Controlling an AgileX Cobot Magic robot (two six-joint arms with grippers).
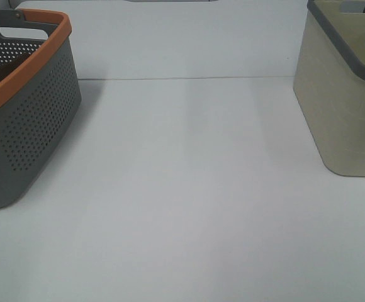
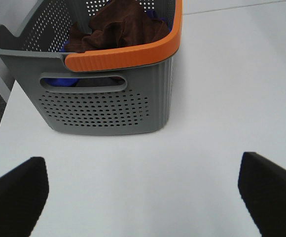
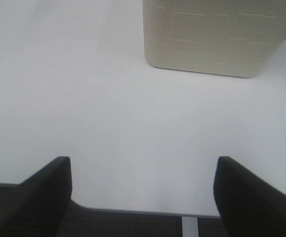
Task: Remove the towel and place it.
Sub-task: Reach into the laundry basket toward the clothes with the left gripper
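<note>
Two grippers, both spread wide & empty: left gripper (image 2: 143,197), right gripper (image 3: 143,195); towel (image 2: 116,24) sits bunched inside grey basket (image 2: 108,106); prob. light, soft, floppy, grippy plush; best pinch a raised fold on top.

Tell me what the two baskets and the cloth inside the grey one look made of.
Grey perforated basket with orange rim: likely moulded plastic, matte, judging by its even punched holes and ribbed corners. Beige basket with grey rim: probably plastic too, matte, with a faint embossed block pattern. Dark reddish-brown crumpled towel: soft plush fabric, with a fuzzy nap and loose folds.
</note>
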